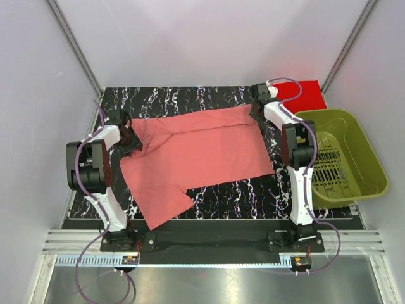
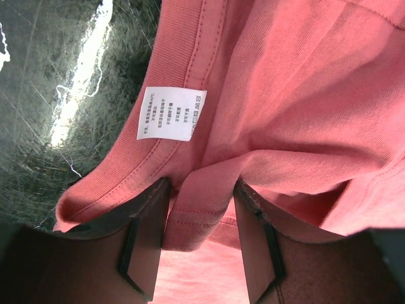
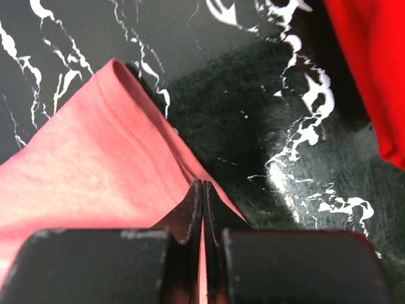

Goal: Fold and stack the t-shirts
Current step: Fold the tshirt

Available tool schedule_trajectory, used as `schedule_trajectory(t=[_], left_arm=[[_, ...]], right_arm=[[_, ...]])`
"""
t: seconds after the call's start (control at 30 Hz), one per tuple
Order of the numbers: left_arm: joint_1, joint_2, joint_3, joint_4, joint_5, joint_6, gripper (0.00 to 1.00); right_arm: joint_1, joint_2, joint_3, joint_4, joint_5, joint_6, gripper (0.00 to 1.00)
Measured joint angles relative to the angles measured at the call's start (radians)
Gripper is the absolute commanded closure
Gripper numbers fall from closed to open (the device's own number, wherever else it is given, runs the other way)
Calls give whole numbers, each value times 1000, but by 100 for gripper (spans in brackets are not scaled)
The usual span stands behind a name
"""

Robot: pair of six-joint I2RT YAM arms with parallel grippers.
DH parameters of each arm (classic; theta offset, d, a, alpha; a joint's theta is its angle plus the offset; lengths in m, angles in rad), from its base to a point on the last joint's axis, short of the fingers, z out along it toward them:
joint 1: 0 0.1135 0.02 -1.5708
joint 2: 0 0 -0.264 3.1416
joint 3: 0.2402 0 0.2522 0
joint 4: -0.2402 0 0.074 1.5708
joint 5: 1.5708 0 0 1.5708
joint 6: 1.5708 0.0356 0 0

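**Both hands clamped on the salmon shirt, one at each end**

Left hand [image 1: 130, 138] sits low at the left edge of the salmon-pink t-shirt [image 1: 196, 152]. Its arm is folded back on itself, elbow out to the left and forearm reaching in over the desk [image 1: 190, 98]. In the left wrist view the hand [image 2: 201, 190] has its two dark fingers [image 2: 149, 234] set apart with a bunched fold of the shirt filling the gap, so it is grasping the cloth. A white care label [image 2: 172, 114] lies on the seam just beyond the fingertips.

Stretched far along the right side, the other arm brings the right hand [image 1: 258, 113] down at the shirt's far right corner. In its wrist view that hand [image 3: 202, 187] is clenched, fingertips pressed together on the hemmed edge, with a sliver of pink showing between them.

Apart from the gripped ends, the salmon-pink t-shirt lies spread flat across the middle of the desk, running from near left to far right. One sleeve lies toward the near edge. The red t-shirt [image 1: 300, 94] lies folded at the far right corner, apart from the salmon one. An olive-green basket [image 1: 370, 149] stands at the desk's right edge.
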Motion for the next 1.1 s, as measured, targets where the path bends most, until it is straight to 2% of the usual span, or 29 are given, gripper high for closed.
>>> schedule_trajectory(t=[0.07,0.1,0.27,0.6,1.1], left_arm=[[0,-3,0,0,3,0,49],[0,-5,0,0,6,0,48],[-3,-15,0,-16,19,2,48],[-8,-24,0,-22,25,2,49],[-16,-24,0,-21,25,2,49]], right_arm=[[0,0,7,-10,-14,0,76],[0,2,18,-29,-21,5,72],[0,5,113,-143,-24,47,66],[-1,6,151,-304,-25,206,65],[-1,48,152,-315,-46,373,65]])
